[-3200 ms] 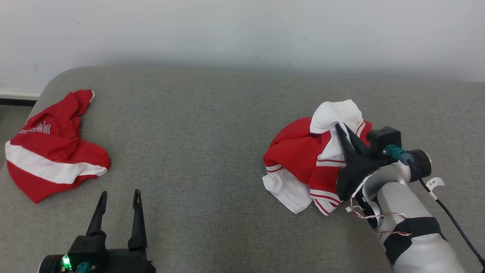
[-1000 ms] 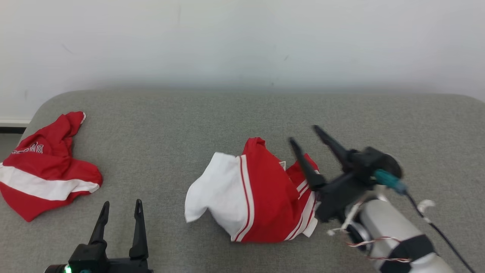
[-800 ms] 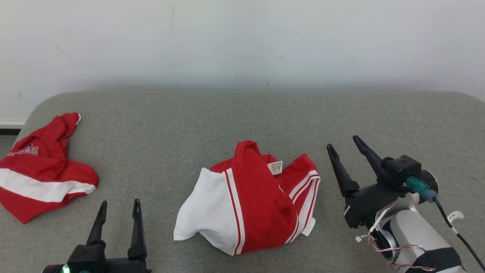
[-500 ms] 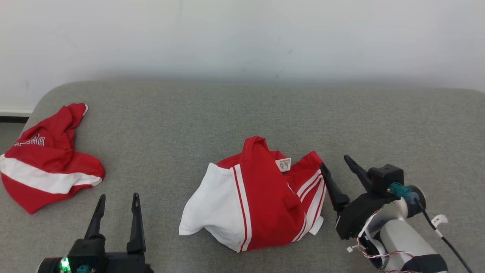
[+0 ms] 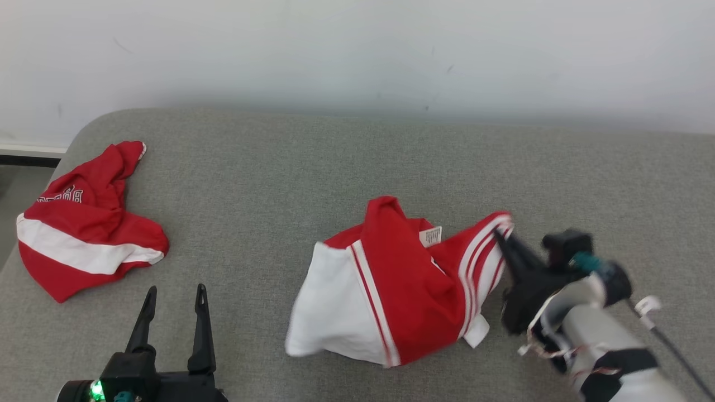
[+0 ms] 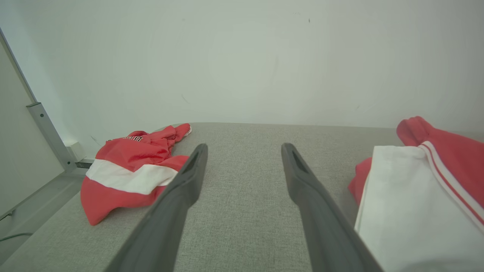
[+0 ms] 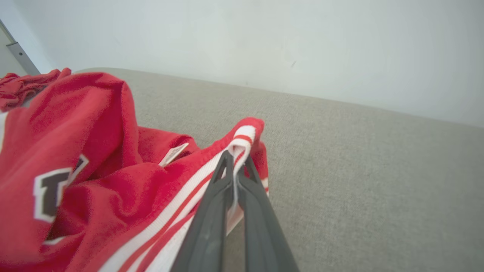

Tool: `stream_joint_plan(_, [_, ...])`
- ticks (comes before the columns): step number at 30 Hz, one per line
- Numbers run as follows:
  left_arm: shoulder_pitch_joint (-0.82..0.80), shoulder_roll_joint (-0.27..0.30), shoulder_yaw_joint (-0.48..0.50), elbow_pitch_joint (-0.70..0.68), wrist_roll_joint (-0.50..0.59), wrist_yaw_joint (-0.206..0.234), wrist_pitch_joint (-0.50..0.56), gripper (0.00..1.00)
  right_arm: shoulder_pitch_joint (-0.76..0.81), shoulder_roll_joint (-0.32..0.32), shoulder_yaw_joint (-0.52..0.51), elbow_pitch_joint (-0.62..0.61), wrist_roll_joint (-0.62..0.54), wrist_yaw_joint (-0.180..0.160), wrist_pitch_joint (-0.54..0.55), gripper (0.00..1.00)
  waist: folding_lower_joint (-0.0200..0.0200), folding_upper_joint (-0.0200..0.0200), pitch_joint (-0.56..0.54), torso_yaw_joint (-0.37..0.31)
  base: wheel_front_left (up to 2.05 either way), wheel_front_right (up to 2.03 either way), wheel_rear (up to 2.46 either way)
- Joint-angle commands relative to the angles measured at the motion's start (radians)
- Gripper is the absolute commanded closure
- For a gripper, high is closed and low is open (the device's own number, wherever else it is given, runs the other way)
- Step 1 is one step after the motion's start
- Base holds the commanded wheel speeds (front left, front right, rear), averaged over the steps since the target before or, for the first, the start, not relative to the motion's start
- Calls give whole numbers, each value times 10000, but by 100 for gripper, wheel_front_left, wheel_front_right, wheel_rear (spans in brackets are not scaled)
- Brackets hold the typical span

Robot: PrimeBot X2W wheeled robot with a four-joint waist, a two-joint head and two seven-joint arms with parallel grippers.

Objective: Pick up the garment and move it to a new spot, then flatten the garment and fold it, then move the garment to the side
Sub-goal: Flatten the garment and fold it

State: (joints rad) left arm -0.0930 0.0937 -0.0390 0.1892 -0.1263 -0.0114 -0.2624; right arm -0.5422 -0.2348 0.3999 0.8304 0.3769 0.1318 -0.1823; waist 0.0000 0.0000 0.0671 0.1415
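A: Across the lower two thirds of the head view: grey padded surface (image 5: 335, 167), pale wall (image 5: 357, 50) above it. What lies on it?

B: From centre toward lower right, the garment (image 5: 408, 290). It is red and white, crumpled, and rests on the surface. White panel at its lower left, red body in the middle, striped edge drawn up toward the right.

A: Other cloth?

B: At the far left edge, a second red garment (image 5: 84, 234) with a white band. It is bunched and well apart from the first.

A: And the right gripper (image 5: 501, 239)?

B: Right of centre, fingers pressed together on the striped red-and-white edge. The right wrist view confirms it: cloth pinched between the two fingers, with that edge raised.

A: The left gripper (image 5: 175, 291)?

B: Lower left corner, fingers spread wide with nothing between them, apart from both garments.

A: Small items?

B: A white label (image 5: 430, 235) on the garment, just left of the pinched edge. Print too small to read.
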Motion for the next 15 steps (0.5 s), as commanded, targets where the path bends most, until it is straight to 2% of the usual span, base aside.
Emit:
stream_joint_plan(1, [132,-31,37,-33,-95,18,-36,0,-411,-338,-51,-51,-53,-22,-242,100,0,0,-45,-39,0,0,0])
stream_joint_plan(5, [116,-78,8,-42,-91,-16,-37,0,-1082,-1090,-197,-232,-95,-22,-494,100,0,0,-121,-9,0,0,0])
stream_joint_plan(9, [37,-154,-113,2,-138,-94,-36,0,-1775,-2117,-412,-48,38,-22,-337,100,0,0,-151,237,0,0,0])
stream_joint_plan(12, [-1,-190,-183,24,-142,-119,-36,0,-2035,-2524,-501,211,73,-22,-192,100,0,0,-98,403,0,0,0])
stream_joint_plan(14, [-10,-207,-175,59,-165,-96,-37,0,-2065,-2542,-525,569,170,-22,162,100,0,0,-79,459,0,0,0])
stream_joint_plan(15, [-18,-213,-169,76,-172,-97,-37,0,-2095,-2558,-463,776,175,-22,429,63,0,0,-73,482,0,0,0])
